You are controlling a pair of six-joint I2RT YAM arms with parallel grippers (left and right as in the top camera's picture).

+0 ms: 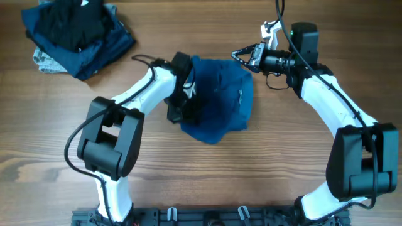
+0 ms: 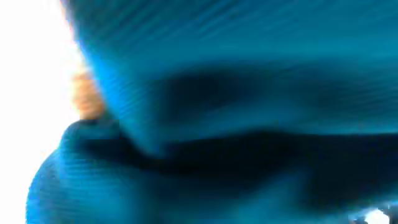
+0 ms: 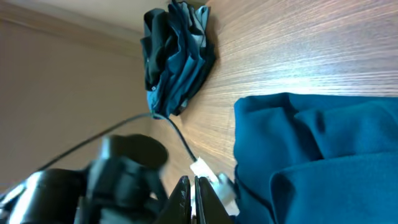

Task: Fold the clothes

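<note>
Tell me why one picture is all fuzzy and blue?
Left wrist view: the camera seems pressed right up to the shirt, so it blurs, and the left edge is washed-out white. Right wrist view: shirt and table look sharp; the lower left corner is fuzzy. Overhead view: sharp, evenly lit.

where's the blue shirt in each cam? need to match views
Overhead: blue shirt crumpled at frame centre.
Left wrist: fills the frame, blurred.
Right wrist: lower right.
Shared landmark: dark clothes heap, overhead top left, right wrist top centre; absent from left wrist.
</note>
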